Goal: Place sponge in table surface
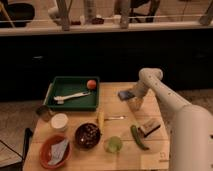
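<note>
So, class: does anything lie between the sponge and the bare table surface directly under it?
Nothing visible does. The gripper is at the sponge, near the far right of the table surface; the wood beneath looks bare.

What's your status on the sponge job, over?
Gripper over the table's far right edge. Sponge at the gripper, resting on the table. Nothing beneath it; block sits nearer the front.

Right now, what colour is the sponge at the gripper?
Blue sponge, at the gripper, in the camera view.

Light wooden table surface (112,107), green tray (55,100), white cup (59,121), tool (131,96) above
</note>
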Tool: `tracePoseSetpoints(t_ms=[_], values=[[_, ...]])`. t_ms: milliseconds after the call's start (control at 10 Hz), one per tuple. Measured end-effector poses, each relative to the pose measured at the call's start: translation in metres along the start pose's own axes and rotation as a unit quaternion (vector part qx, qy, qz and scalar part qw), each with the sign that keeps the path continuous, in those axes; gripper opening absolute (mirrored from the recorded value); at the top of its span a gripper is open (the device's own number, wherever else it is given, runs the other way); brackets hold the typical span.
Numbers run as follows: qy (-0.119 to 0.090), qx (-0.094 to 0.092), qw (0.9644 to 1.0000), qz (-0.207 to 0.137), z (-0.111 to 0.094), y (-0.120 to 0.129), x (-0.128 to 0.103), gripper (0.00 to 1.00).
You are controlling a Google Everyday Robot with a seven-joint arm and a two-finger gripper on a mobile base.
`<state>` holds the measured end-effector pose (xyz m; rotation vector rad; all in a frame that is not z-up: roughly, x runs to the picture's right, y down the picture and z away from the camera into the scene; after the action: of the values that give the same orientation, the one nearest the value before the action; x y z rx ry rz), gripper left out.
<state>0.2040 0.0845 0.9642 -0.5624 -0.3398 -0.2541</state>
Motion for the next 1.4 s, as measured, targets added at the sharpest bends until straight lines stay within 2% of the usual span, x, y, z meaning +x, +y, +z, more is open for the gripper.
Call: tracePoseSetpoints(t_ms=[400,600,700,800,1000,1100,1400], values=[[0.0,0.0,1.0,0.0,0.0,0.0,-0.0001,0.79],[0.0,0.0,1.0,0.0,0.0,0.0,0.0,0.64],[0.0,0.0,1.0,0.0,-0.0002,0.0,0.0001,0.6],[-0.001,0.001,1.0,0.001,-0.0008,-0.0004,-0.0003,0.62],[-0.001,0.001,1.0,-0.001,-0.0032,-0.002,-0.0017,0.77],[0.0,0.0,1.0,-0.002,-0.004,-0.0015,-0.002,0.8],[0.001,-0.001,1.0,-0.002,-0.0048,-0.0008,-0.0012,0.8]])
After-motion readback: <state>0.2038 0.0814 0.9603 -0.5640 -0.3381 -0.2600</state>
